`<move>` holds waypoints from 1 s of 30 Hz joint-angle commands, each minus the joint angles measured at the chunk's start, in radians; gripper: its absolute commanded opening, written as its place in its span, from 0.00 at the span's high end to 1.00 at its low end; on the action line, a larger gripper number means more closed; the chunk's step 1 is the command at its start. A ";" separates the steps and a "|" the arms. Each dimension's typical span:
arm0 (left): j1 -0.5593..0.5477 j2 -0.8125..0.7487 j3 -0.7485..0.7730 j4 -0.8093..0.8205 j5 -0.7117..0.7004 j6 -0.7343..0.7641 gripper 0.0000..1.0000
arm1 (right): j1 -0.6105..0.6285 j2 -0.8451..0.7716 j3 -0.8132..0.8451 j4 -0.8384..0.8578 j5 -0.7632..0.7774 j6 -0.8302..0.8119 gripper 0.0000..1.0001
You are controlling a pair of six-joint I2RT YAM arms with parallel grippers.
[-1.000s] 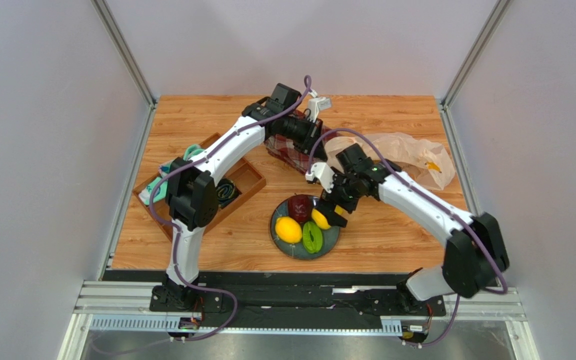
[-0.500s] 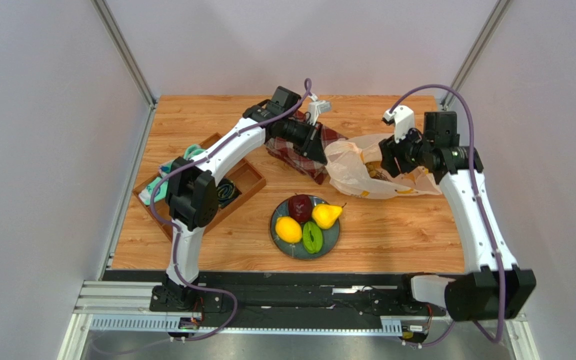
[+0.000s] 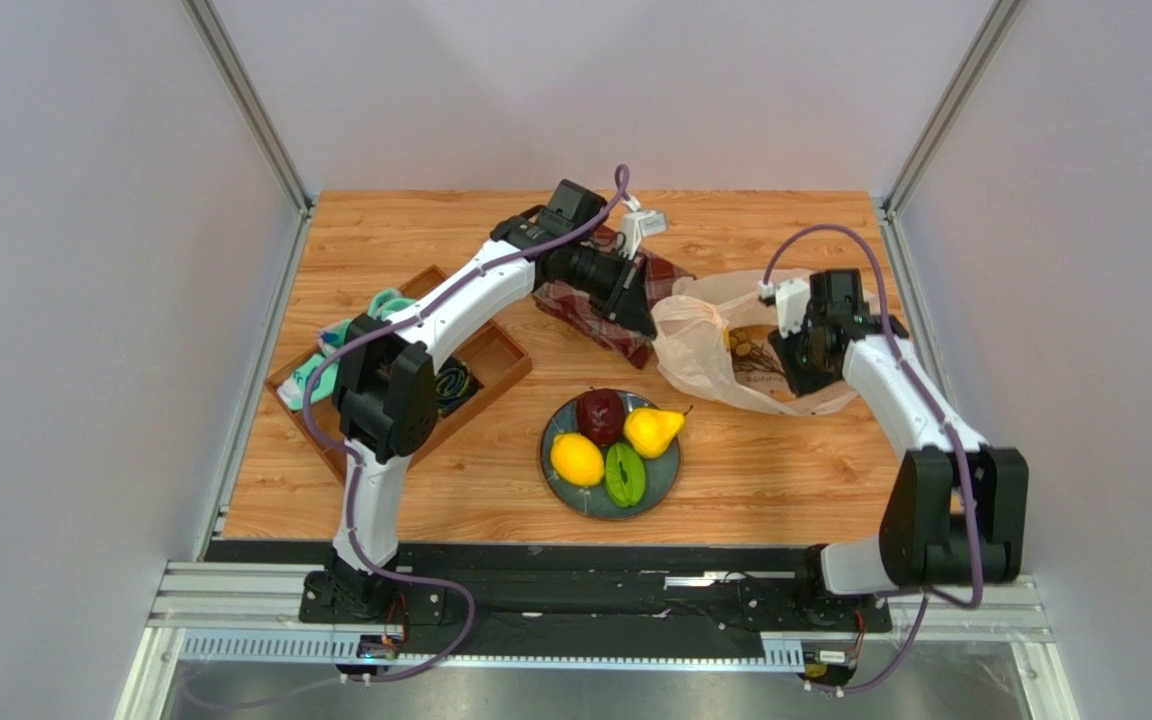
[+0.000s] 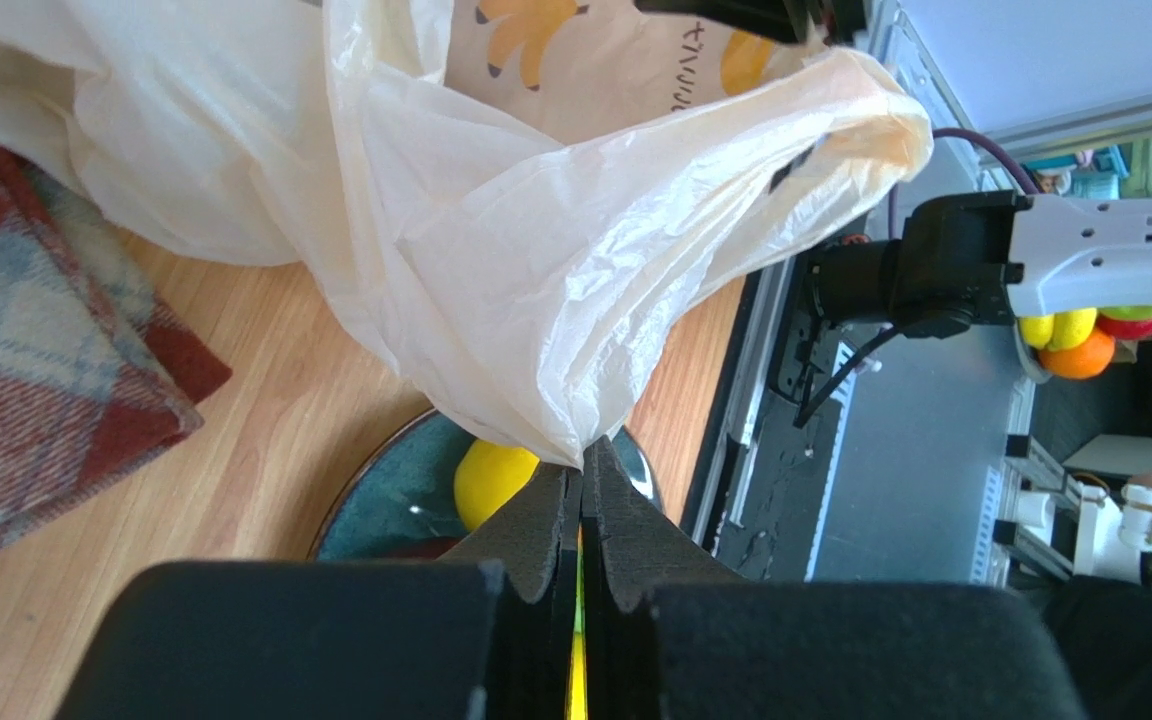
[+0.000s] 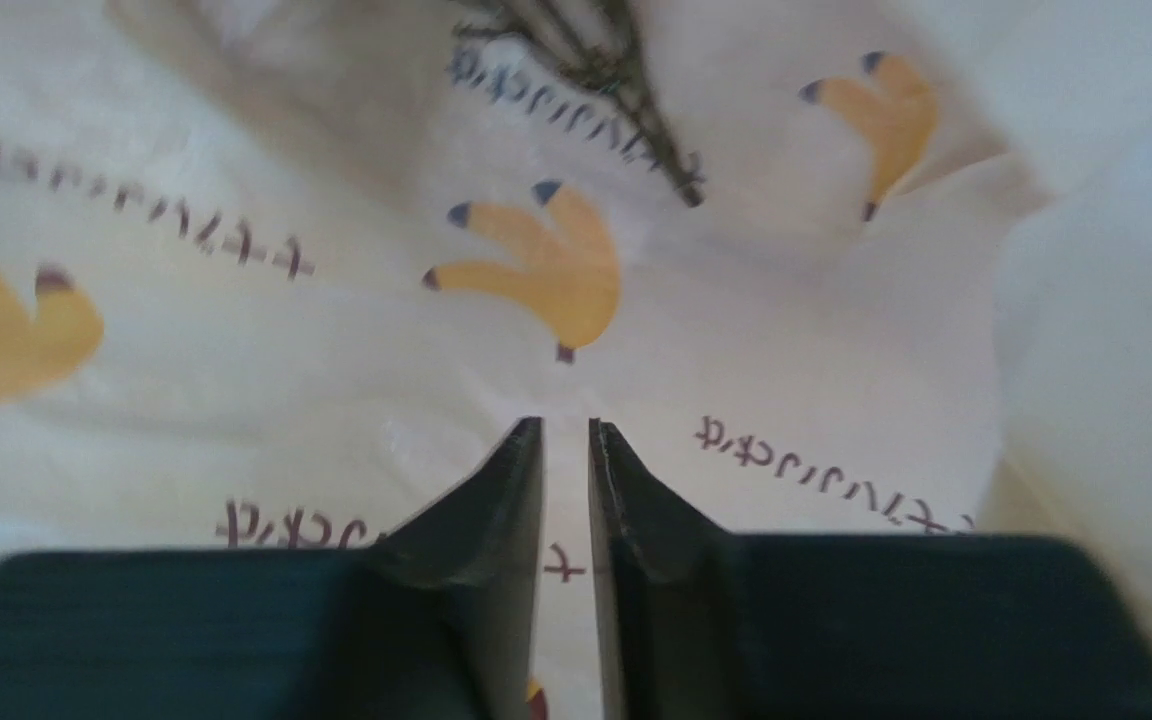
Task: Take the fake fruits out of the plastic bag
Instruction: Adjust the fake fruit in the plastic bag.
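The plastic bag (image 4: 537, 285) is pinched by the closed left gripper (image 4: 582, 495); thin, limp, slippery film; the right gripper (image 5: 567, 450) is narrowed inside, nothing held.

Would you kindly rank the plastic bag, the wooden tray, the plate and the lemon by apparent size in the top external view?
Largest to smallest:
1. wooden tray, partly hidden by the left arm
2. plastic bag, close to the tray, so that order is unsure
3. plate
4. lemon
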 commanded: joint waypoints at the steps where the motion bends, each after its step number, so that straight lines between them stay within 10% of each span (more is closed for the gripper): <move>1: -0.038 -0.091 0.017 0.017 0.042 0.062 1.00 | -0.018 0.215 0.249 0.058 0.043 0.127 0.74; 4: -0.067 -0.097 0.014 -0.032 0.019 0.128 1.00 | -0.053 0.371 0.385 -0.018 -0.046 0.218 0.77; 6: -0.084 -0.109 -0.009 -0.055 0.000 0.168 1.00 | -0.055 0.410 0.419 -0.029 -0.151 0.241 0.54; 9: -0.090 -0.134 -0.029 -0.062 -0.018 0.188 1.00 | -0.052 0.439 0.458 -0.043 -0.282 0.257 0.43; 23: -0.061 -0.183 -0.005 -0.061 -0.029 0.174 1.00 | 0.005 0.570 0.501 -0.016 -0.430 0.275 0.21; 30: -0.033 -0.177 -0.005 -0.049 -0.033 0.168 1.00 | 0.008 0.437 0.361 -0.075 -0.318 0.162 0.59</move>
